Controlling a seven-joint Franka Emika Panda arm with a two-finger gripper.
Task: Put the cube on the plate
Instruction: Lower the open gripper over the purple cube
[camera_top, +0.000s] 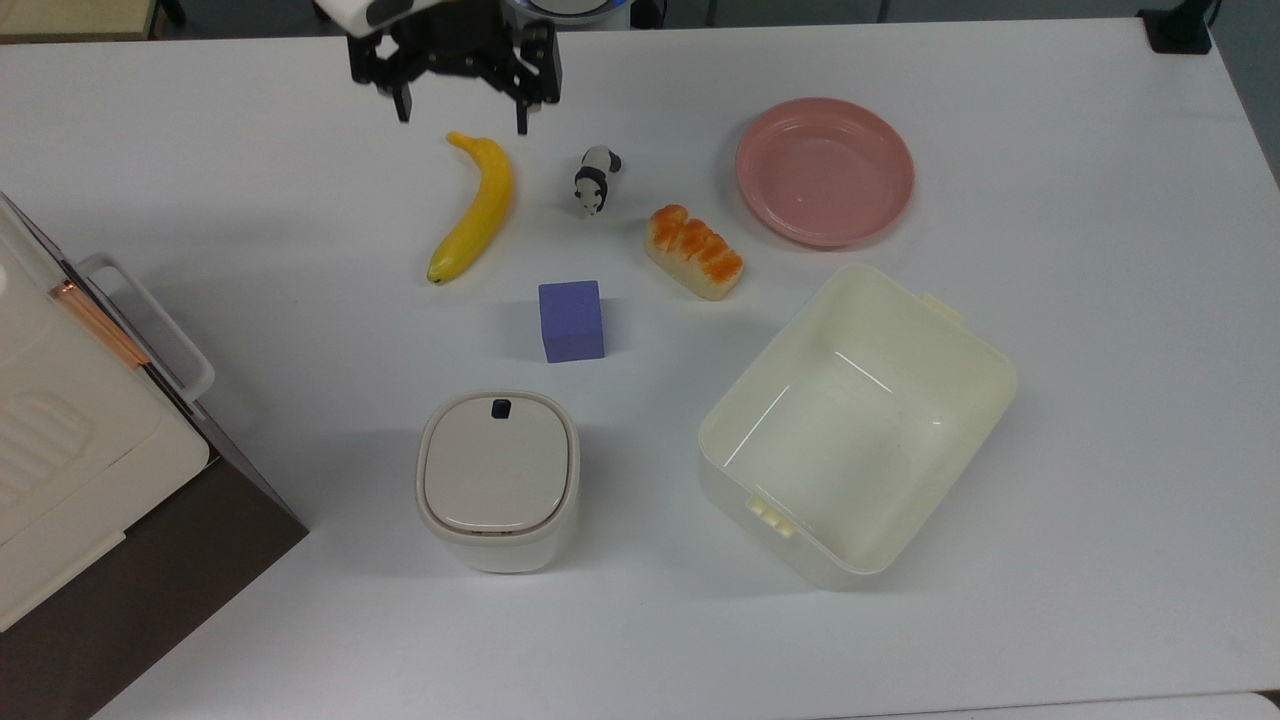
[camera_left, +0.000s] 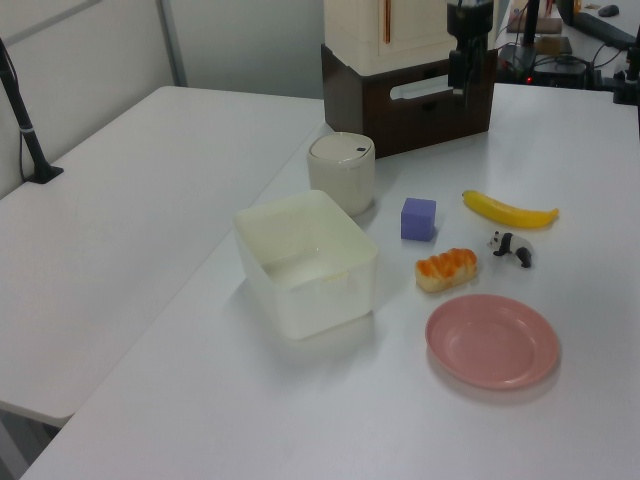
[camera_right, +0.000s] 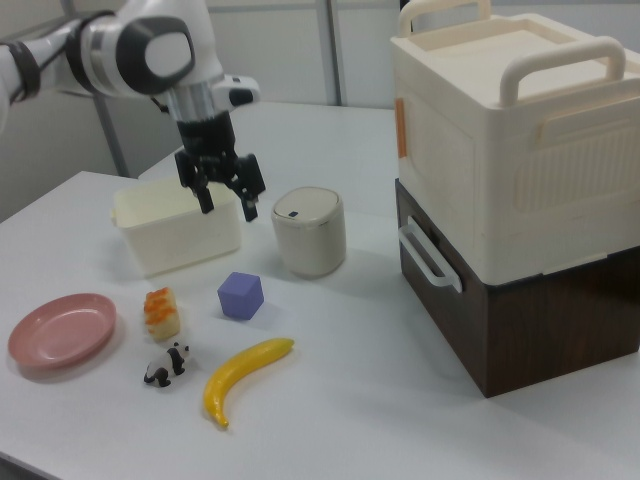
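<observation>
Up above the table (camera_top: 1050, 150), the gripper (camera_top: 460, 110) hangs with its fingers spread wide and nothing in them. It should go over the cube (camera_top: 571, 320), come straight down and squeeze two flat sides. The cube is small, purple-blue and plain. It sits between the banana (camera_top: 476, 210) and the lidded pot (camera_top: 497, 478), well away from the pink plate (camera_top: 824, 170).

Purple-blue cube (camera_top: 571, 319) sits flat on its face; empty pink plate (camera_top: 825, 171) well apart.

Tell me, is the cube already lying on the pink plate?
No, the cube sits on the table, apart from the plate.
</observation>
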